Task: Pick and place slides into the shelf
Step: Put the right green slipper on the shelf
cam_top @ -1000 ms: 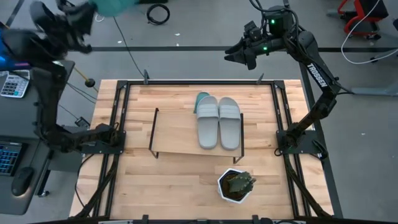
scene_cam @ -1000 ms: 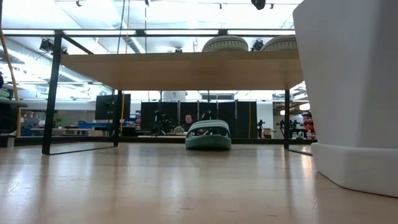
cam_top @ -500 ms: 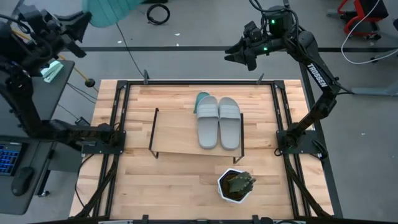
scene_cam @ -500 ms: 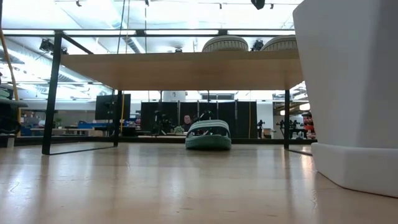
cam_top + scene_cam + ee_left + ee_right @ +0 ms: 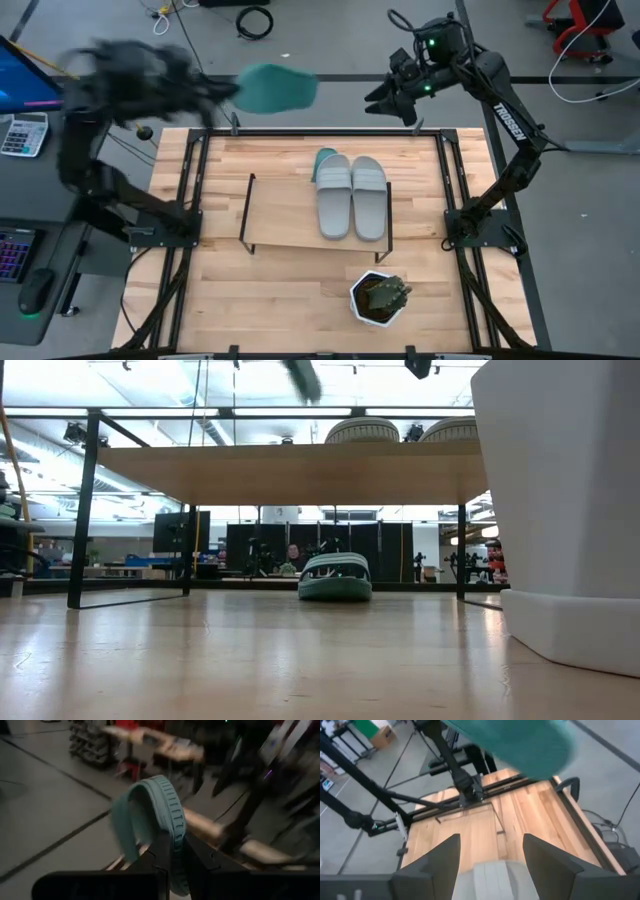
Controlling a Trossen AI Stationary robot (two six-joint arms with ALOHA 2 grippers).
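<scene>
Gripping ribbed rubbery teal slide (image 5: 150, 815) | left claw (image 5: 172, 865) | beyond table

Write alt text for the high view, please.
From above, the left gripper carries a teal slide beyond the table's far edge. Two grey slides lie on the shelf; the open right gripper hovers far right.

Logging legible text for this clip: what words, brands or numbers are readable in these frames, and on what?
"TROSSEN" on the right arm's forearm link, in white letters, seen from the high view.
Calculator keys at the left edge: too small to read.
Nothing legible on the slides, shelf, plant pot or in the low and wrist views.
</scene>
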